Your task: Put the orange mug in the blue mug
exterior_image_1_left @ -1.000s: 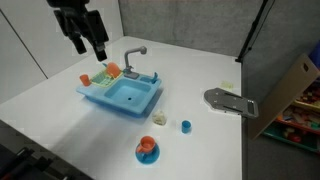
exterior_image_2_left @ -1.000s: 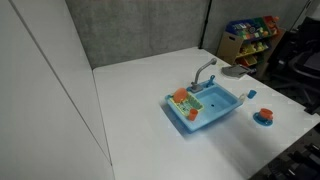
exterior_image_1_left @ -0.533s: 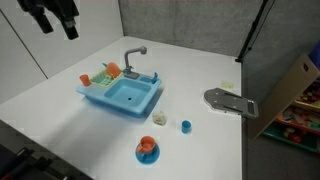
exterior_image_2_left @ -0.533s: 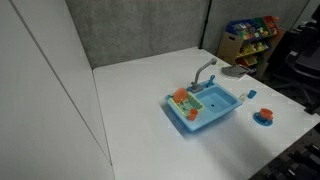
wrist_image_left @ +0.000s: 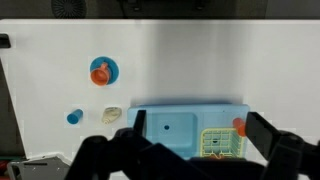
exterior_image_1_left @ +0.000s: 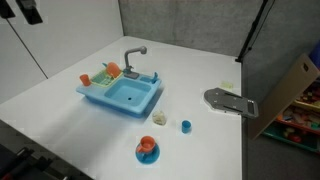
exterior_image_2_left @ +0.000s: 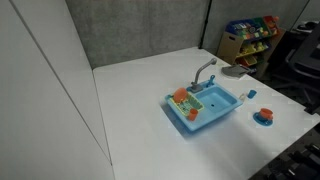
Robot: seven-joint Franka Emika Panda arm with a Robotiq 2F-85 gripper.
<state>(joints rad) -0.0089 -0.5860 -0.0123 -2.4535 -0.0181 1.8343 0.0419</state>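
Note:
The orange mug (exterior_image_1_left: 147, 145) stands on the blue saucer (exterior_image_1_left: 146, 155) near the table's front edge. Both also show in an exterior view, orange mug (exterior_image_2_left: 264, 113) on blue saucer (exterior_image_2_left: 263, 120), and from above in the wrist view, orange mug (wrist_image_left: 99, 72) on blue saucer (wrist_image_left: 110, 68). My gripper (exterior_image_1_left: 28, 12) is high at the top left corner, far from the mug and partly cut off. In the wrist view my gripper (wrist_image_left: 200, 126) is open and empty, high above the toy sink.
A light-blue toy sink (exterior_image_1_left: 122, 95) with a grey tap and a green rack (exterior_image_1_left: 104, 76) sits mid-table. A tiny blue cup (exterior_image_1_left: 186, 126) and a small beige piece (exterior_image_1_left: 159, 119) lie beside it. A grey flat object (exterior_image_1_left: 228, 101) lies far right. A toy shelf (exterior_image_2_left: 250, 35) stands beyond the table.
My gripper has moved from above the sink's rack end up and away to the top left corner of the exterior view. The mug and sink have not moved.

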